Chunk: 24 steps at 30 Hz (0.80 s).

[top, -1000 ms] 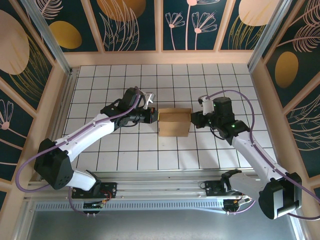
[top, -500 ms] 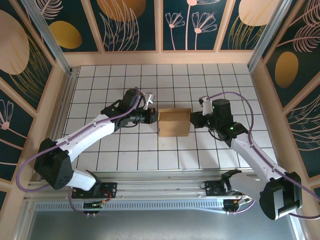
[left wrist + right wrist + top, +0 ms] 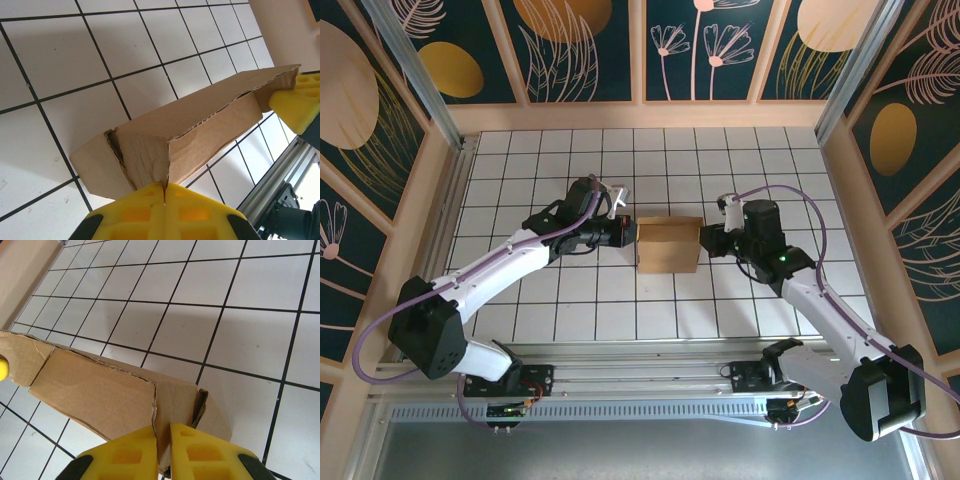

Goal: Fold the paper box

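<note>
l grpr (image 3: pixel 165 189), r grpr (image 3: pixel 162 434) on box (image 3: pixel 668 250)

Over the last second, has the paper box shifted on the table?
No. The paper box lies against the same grid lines of the table as a second ago.

brown paper box (image 3: pixel 668 245), folded, mid-table

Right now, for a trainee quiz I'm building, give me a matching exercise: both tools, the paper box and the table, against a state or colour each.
1 left tool
2 right tool
3 paper box
4 table

A white tiles, dark lines
B shut on the box's right end
C brown, gripped at both ends
D shut on the box's left end

Pairs: 1-D, 2-B, 3-C, 4-A
</note>
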Tool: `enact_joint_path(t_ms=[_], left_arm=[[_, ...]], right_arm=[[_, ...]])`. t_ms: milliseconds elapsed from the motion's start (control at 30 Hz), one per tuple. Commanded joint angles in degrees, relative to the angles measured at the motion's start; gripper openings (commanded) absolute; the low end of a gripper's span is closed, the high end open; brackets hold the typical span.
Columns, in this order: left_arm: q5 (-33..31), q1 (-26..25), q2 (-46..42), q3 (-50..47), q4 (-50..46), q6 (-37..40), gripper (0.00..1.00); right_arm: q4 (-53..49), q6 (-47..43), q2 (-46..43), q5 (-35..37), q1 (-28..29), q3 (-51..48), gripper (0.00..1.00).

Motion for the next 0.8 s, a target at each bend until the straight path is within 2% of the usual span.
enact_joint_path(t_ms=[0, 100, 300, 767], left_arm=[[0.9, -0.45, 0.29, -1.0, -0.73, -0.89, 0.04], [0.43, -0.43, -0.38, -2.04, -0.38, -0.87, 0.04], [4.63, -0.45, -2.22, -3.69, 5.32, -3.76, 0.06], [3.66, -0.45, -2.43, -5.03, 5.24, -3.91, 0.06]], right_arm=[[-2.61, -0.15, -0.49, 0.14, 0.94, -0.48, 0.14], [-2.66, -0.04, -0.48, 0.22, 0.99, -0.61, 0.14], [-2.77, -0.19, -0.63, 0.4, 1.26, -0.35, 0.14], [-2.86, -0.51, -0.95, 0.48, 1.49, -0.77, 0.14]])
